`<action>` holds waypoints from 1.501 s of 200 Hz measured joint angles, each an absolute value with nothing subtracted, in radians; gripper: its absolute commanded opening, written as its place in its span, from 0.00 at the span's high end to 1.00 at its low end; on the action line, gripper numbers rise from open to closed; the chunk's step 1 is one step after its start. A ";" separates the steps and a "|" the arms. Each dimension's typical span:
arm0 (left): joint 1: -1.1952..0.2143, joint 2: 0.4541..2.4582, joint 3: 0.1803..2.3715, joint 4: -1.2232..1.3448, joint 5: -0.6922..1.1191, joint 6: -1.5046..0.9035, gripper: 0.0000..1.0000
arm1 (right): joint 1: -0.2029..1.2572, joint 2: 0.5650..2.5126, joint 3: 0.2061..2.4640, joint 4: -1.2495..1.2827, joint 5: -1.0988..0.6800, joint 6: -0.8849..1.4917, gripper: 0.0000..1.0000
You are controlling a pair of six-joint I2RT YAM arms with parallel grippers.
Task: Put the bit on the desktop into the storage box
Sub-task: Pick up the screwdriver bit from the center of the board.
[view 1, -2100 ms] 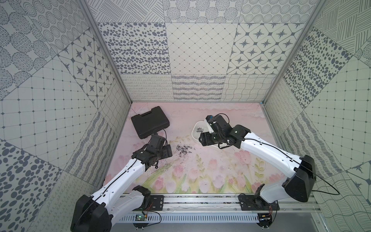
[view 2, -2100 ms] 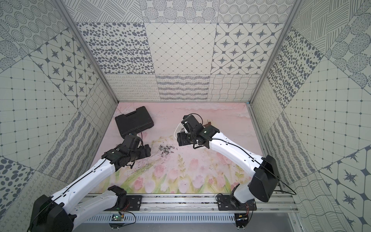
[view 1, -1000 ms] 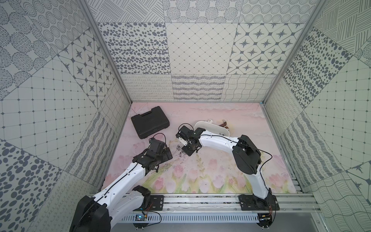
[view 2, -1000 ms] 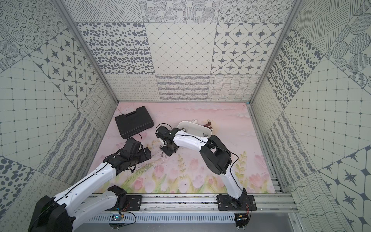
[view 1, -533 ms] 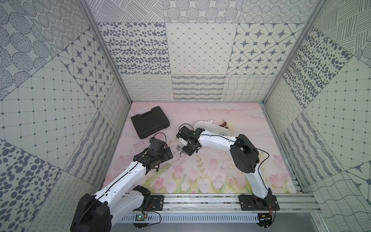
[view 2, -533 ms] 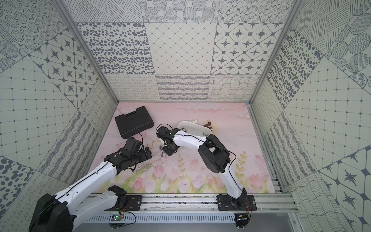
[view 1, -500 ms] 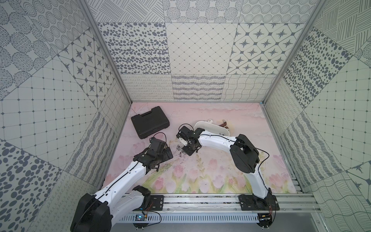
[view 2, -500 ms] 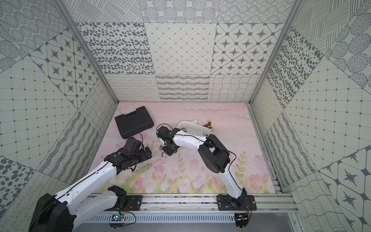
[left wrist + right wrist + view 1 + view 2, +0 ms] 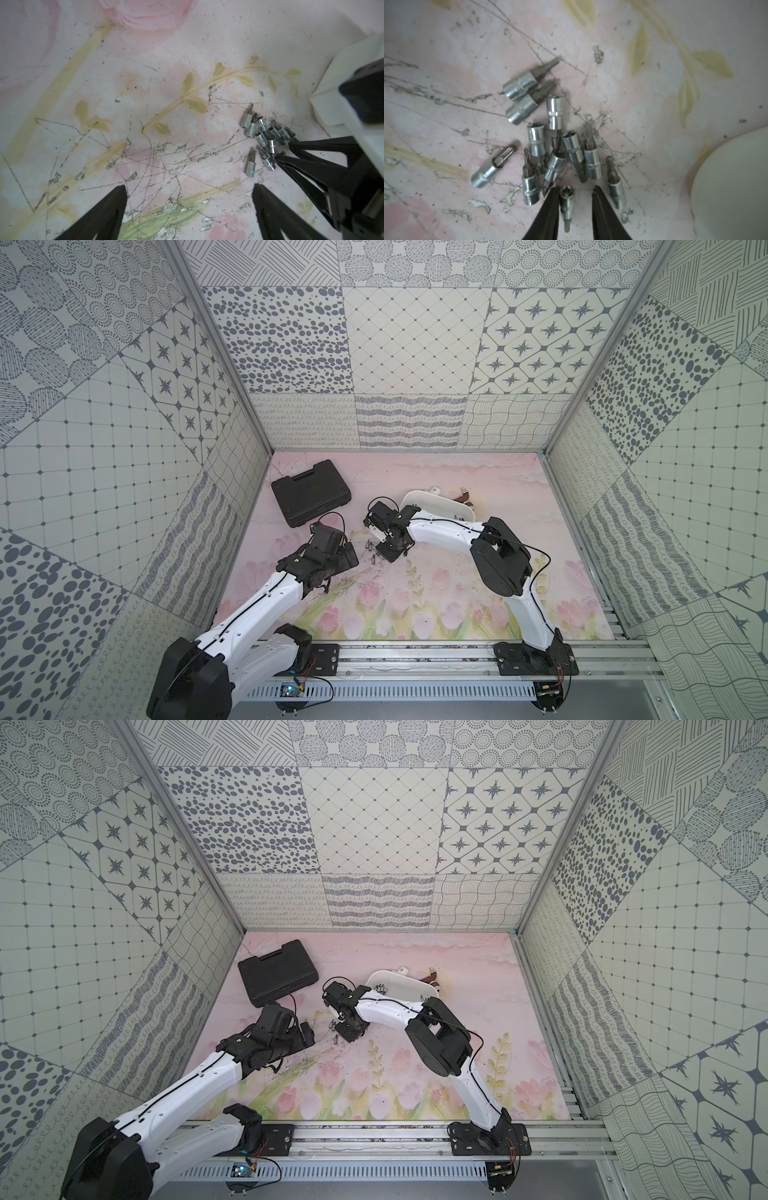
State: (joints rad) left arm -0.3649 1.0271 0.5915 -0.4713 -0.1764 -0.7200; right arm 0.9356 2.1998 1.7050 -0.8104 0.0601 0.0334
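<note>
The pink, tulip-printed bench (image 9: 436,585) is scratched and carries a black case (image 9: 311,492) at the back, with the white storage box (image 9: 436,502) well apart from it. The box stands just behind the right arm's wrist. The left pincer (image 9: 189,187) hangs wide and empty over bare bench near the work. Between the two arms a heap of silver bits (image 9: 550,135) lies loose on the bench, so most of the job looks undone. The right pincer (image 9: 576,188) is low at the edge of that heap. Its jaws are narrow and straddle one bit (image 9: 566,201), with one jaw against it and a gap showing at the other. The step in hand looks like the grasp. Next it probably needs to pinch this bit without catching its neighbours, lift it and carry it over the box rim.
</note>
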 measured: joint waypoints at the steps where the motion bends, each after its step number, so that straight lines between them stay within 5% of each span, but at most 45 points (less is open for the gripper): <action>1: -0.365 1.027 0.591 -0.471 -0.176 -0.720 0.01 | 0.936 2.200 1.705 -0.810 0.060 0.033 0.72; 149: -0.365 1.039 0.592 -0.468 -0.176 -0.720 0.01 | 0.946 2.179 1.654 -0.762 0.056 0.059 0.85; 300: -0.365 1.023 0.604 -0.467 -0.173 -0.711 0.01 | 0.941 2.016 1.591 -0.804 0.050 0.121 0.87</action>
State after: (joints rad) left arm -0.3649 1.0229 0.6037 -0.4675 -0.1734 -0.7109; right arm 0.9409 2.0159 1.5906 -0.8036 0.0498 0.1211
